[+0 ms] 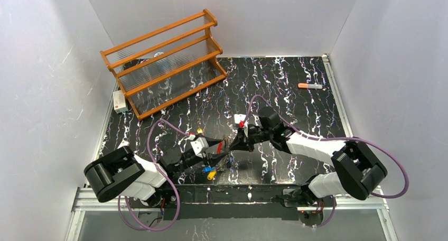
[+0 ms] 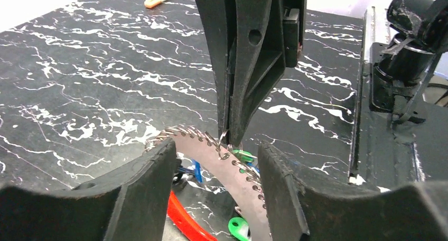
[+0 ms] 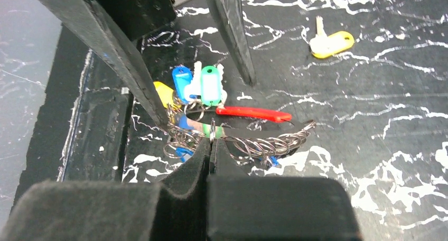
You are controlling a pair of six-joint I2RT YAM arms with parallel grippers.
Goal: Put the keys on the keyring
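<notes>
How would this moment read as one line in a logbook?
left gripper: open, straddling keyring | right gripper: shut on keyring's edge | yellow key: loose on table

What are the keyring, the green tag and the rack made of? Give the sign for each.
The keyring: likely metal; shiny wire loops along a dark flat band.
The green tag: probably plastic; glossy, uniform colour.
The rack: frame looks like varnished wood; shelves ribbed, clear, plastic or glass.
</notes>
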